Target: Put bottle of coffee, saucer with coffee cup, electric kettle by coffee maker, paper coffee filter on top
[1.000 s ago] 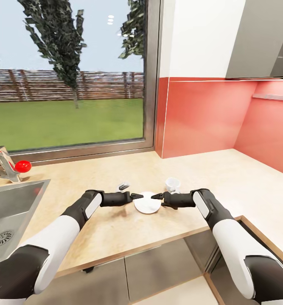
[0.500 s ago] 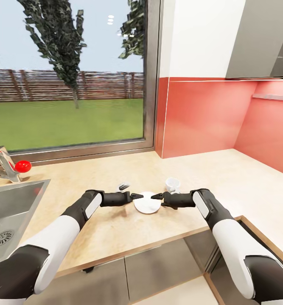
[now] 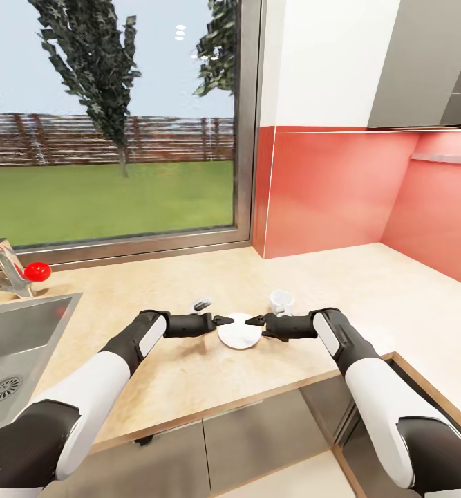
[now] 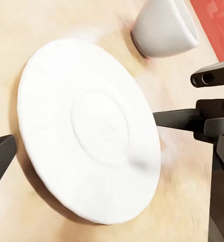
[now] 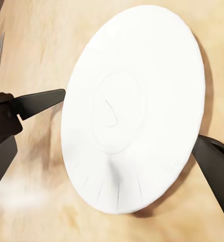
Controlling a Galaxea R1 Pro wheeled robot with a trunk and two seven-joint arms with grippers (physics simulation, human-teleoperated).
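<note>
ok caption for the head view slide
Both arms meet over the saucer on the counter, cup just behind, sink at left.

Round white ceramic saucer (image 3: 240,332) at frame centre, small white coffee cup (image 3: 280,301) just right of it, pale beige speckled countertop (image 3: 368,290), coral-red backsplash wall (image 3: 327,194) at right, brushed grey steel sink (image 3: 16,339) at left, red knob (image 3: 37,271), black grippers on white-and-black arms.
</note>
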